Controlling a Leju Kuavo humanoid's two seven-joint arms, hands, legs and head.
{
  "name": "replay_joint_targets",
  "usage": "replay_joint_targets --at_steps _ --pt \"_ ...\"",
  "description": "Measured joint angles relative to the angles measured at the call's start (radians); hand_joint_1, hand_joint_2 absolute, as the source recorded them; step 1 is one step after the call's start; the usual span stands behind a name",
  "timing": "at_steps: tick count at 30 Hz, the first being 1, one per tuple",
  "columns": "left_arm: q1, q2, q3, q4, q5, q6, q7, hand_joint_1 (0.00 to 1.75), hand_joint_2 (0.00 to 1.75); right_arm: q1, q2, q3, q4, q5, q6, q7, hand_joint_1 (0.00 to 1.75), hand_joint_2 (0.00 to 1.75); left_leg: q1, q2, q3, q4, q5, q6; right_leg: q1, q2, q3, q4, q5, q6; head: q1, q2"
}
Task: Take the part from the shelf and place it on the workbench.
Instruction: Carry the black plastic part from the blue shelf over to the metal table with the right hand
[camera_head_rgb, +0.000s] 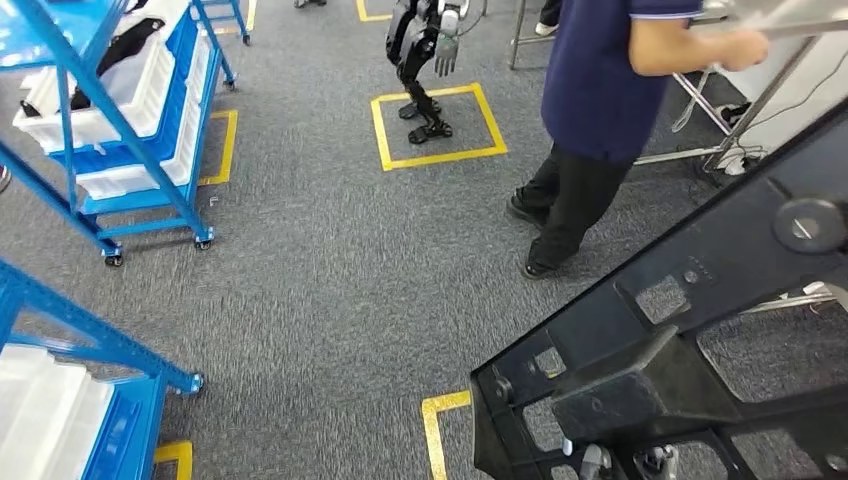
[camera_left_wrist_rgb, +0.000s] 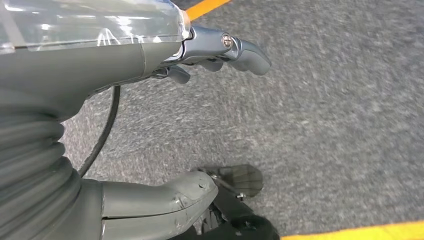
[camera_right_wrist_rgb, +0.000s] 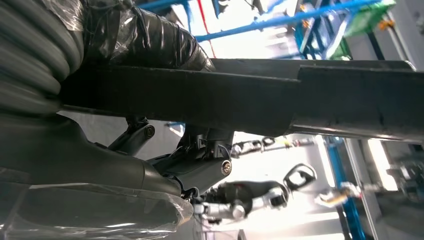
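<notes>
Head view shows the large black metal frame part with cut-out openings already off the blue steel shelf racks, carried low at the robot's right over grey carpet floor. Right hand grasps the part from beneath, fingers wrapped on its bar. Left hand hangs released, holding nothing. Pickup looks done; carrying and setting down on the table remain, and a metal table is partly visible beside the person.

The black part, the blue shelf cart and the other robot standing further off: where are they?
black part (camera_head_rgb: 700, 300), head view, on its broad flat frame.
blue shelf cart (camera_head_rgb: 130, 110), head view, on a slanted blue strut.
other robot (camera_head_rgb: 420, 45), head view, on its dark legs.
</notes>
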Motion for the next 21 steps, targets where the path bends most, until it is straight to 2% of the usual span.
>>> replay_joint_targets --at_steps 1,2,3,4,5,6,8,9,10,12,13,15,16,17,18,19,20,21 --pt "0.001 0.0 0.001 0.0 0.0 -0.001 0.002 0.0 1.75 -0.001 0.0 0.003 -0.002 0.005 -0.006 0.002 1.75 1.75 0.001 -0.028 -0.028 0.064 -0.034 -0.002 0.0 0.011 -0.001 0.0 0.001 -0.003 0.0 0.0" --pt "0.003 -0.001 0.003 0.0 0.0 -0.001 0.003 0.0 1.75 -0.002 -0.001 0.005 -0.002 0.011 -0.014 0.004 1.75 1.75 0.002 -0.042 -0.061 0.135 -0.066 -0.004 0.0 0.024 -0.002 0.001 0.001 -0.005 0.0 0.0" --pt "0.005 -0.002 0.004 0.0 0.0 -0.002 0.004 0.0 1.75 -0.002 -0.001 0.007 -0.002 0.02 -0.024 0.005 1.75 1.75 0.002 -0.047 -0.09 0.193 -0.084 -0.004 0.001 0.038 -0.002 0.002 0.001 -0.006 0.0 0.0" --pt "0.007 -0.003 0.004 0.0 0.0 -0.002 0.006 0.0 1.75 -0.001 -0.001 0.008 -0.003 0.032 -0.037 0.007 1.75 1.75 0.003 -0.049 -0.106 0.22 -0.081 -0.004 0.001 0.053 -0.002 0.004 0.001 -0.006 0.0 0.0" --pt "0.007 -0.003 0.005 0.0 0.0 -0.002 0.007 0.0 1.75 -0.001 -0.001 0.009 -0.003 0.044 -0.049 0.007 1.75 1.75 0.003 -0.051 -0.104 0.205 -0.058 -0.003 0.002 0.069 -0.001 0.006 0.001 -0.006 0.0 0.0" --pt "0.007 -0.003 0.005 0.0 0.0 -0.003 0.007 0.0 1.75 -0.001 -0.001 0.01 -0.003 0.055 -0.059 0.008 1.75 1.75 0.003 -0.057 -0.085 0.154 -0.018 0.0 0.001 0.084 -0.001 0.008 0.0 -0.005 0.0 0.0" --pt "0.007 -0.003 0.006 -0.001 0.0 -0.005 0.008 0.0 1.75 -0.001 -0.001 0.012 -0.003 0.067 -0.07 0.009 1.75 1.75 0.005 -0.106 -0.032 0.015 0.05 0.007 0.0 0.11 -0.002 0.014 -0.001 0.0 0.0 0.0" --pt "0.007 -0.003 0.006 -0.001 0.0 -0.006 0.009 0.0 1.75 -0.001 -0.001 0.013 -0.004 0.069 -0.072 0.009 1.75 1.75 0.005 -0.129 -0.015 -0.03 0.066 0.011 -0.001 0.122 -0.006 0.016 -0.001 0.005 0.0 0.0" --pt "0.007 -0.003 0.006 -0.002 0.0 -0.006 0.009 0.0 1.75 0.0 -0.001 0.013 -0.004 0.071 -0.073 0.01 1.75 1.75 0.004 -0.145 -0.007 -0.053 0.07 0.014 -0.002 0.133 -0.011 0.017 0.001 0.011 0.0 0.0" --pt "0.005 -0.005 0.006 -0.002 0.0 -0.007 0.01 0.0 1.75 0.002 -0.002 0.014 -0.006 0.073 -0.073 0.01 1.75 1.75 0.003 -0.132 -0.004 -0.06 0.073 0.022 -0.005 0.155 -0.02 0.015 0.008 0.025 0.0 0.0" --pt "0.004 -0.006 0.006 -0.002 0.0 -0.008 0.01 0.0 1.75 0.004 -0.002 0.014 -0.007 0.074 -0.073 0.01 1.75 1.75 0.005 -0.119 -0.003 -0.065 0.077 0.028 -0.004 0.148 -0.022 0.017 0.006 0.031 0.0 0.0" --pt "0.004 -0.009 0.006 -0.003 0.0 -0.008 0.01 0.0 1.75 0.004 -0.003 0.014 -0.01 0.075 -0.075 0.01 1.75 1.75 0.008 -0.091 0.0 -0.076 0.084 0.041 0.0 0.096 -0.046 0.066 -0.03 0.039 0.0 0.0" --pt "0.006 -0.009 0.007 -0.004 0.0 -0.008 0.01 0.0 1.75 0.004 -0.003 0.014 -0.01 0.076 -0.076 0.01 1.75 1.75 0.006 -0.075 0.0 -0.078 0.085 0.045 0.0 0.062 -0.072 0.122 -0.063 0.042 0.001 0.0" --pt "0.007 -0.009 0.007 -0.005 0.0 -0.008 0.01 0.0 1.75 0.003 -0.004 0.014 -0.011 0.076 -0.078 0.01 1.75 1.75 0.004 -0.06 -0.001 -0.078 0.084 0.047 -0.002 0.042 -0.104 0.189 -0.098 0.046 0.0 0.0" --pt "0.009 -0.009 0.007 -0.005 -0.001 -0.008 0.01 0.0 1.75 0.003 -0.004 0.014 -0.011 0.077 -0.081 0.011 1.75 1.75 0.003 -0.044 -0.001 -0.078 0.083 0.048 -0.004 0.034 -0.132 0.25 -0.121 0.049 0.0 0.0" --pt "0.01 -0.009 0.007 -0.006 -0.001 -0.008 0.01 0.0 1.75 0.003 -0.005 0.014 -0.011 0.077 -0.083 0.012 1.75 1.75 0.002 -0.029 -0.001 -0.078 0.082 0.049 -0.006 0.03 -0.148 0.285 -0.128 0.051 0.0 0.0" --pt "0.009 -0.01 0.007 -0.007 -0.002 -0.008 0.01 0.0 1.75 0.003 -0.006 0.014 -0.011 0.077 -0.086 0.012 1.75 1.75 0.002 -0.014 0.0 -0.078 0.081 0.048 -0.008 0.027 -0.143 0.28 -0.115 0.053 0.0 0.0" --pt "0.008 -0.01 0.007 -0.007 -0.002 -0.008 0.01 0.0 1.75 0.004 -0.006 0.014 -0.011 0.077 -0.088 0.012 1.75 1.75 0.002 -0.002 0.002 -0.077 0.079 0.046 -0.009 0.02 -0.115 0.232 -0.085 0.053 0.0 0.0"
